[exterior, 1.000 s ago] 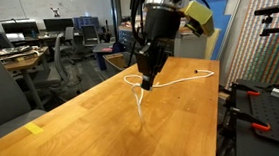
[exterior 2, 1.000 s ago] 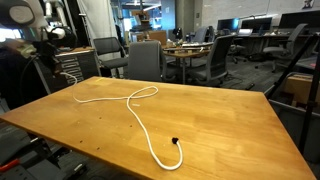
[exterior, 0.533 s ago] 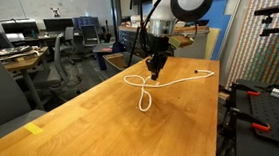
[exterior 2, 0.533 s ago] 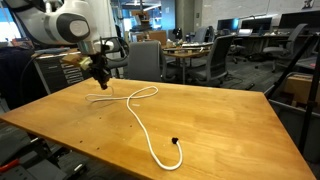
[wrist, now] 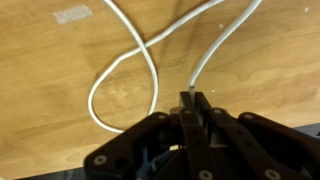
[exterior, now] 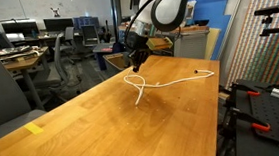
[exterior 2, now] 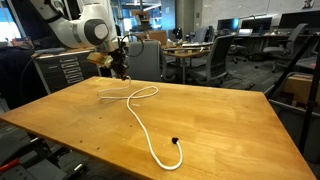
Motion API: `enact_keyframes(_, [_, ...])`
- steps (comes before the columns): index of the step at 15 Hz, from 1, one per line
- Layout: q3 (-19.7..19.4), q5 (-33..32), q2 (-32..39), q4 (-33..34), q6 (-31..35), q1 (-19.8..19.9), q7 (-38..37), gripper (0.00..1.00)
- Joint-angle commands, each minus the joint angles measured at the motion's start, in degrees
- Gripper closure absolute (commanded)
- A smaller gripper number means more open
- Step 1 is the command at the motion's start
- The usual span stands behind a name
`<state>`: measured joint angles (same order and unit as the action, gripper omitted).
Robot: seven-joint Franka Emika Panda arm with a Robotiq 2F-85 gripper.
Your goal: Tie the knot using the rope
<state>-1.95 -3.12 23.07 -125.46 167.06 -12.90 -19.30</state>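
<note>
At the end effector [wrist: 190, 97] I pinch the rope [wrist: 146, 48], likely to thread its crossed loop just ahead on the bench [wrist: 40, 60].

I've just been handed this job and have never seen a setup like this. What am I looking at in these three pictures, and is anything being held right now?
The machine is a single robot arm with a two-finger gripper at its end. Two of the pictures come from cameras standing away from the robot, and they look across the wooden table from different places. The third comes from a camera on the wrist and looks down past the dark fingers at the tabletop.

One white rope lies on the table, crossing itself to make an open loop. In the wrist view a strand runs straight into the fingertips, which look shut on it, so the gripper seems to hold the rope there. The loop is loose, and no knot has been pulled tight yet.
</note>
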Motion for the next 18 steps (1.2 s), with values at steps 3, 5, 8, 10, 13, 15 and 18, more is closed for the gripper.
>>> enact_keyframes(3, [-5.24, -0.84, 5.82, 5.60, 5.21, -0.02, 1.17, 0.96])
enact_keyframes(5, [-6.18, 0.09, 7.85, 7.49, 5.18, 0.62, 1.46, 0.96])
enact_keyframes(8, [-6.06, 0.75, 10.40, 9.93, 5.52, 1.57, 2.16, 0.96])
enact_keyframes(10, [-5.54, 1.17, 11.39, 10.98, 5.23, 2.12, 2.61, 0.67])
enact_keyframes(13, [-4.17, 2.01, 11.25, 11.19, 3.43, 3.26, 3.60, 0.50])
enact_keyframes(15, [-5.61, 1.69, 11.00, 9.73, 3.89, 1.75, 2.53, 0.34])
enact_keyframes(18, [-5.60, 1.72, 11.13, 9.49, 3.85, 1.80, 2.61, 0.37])
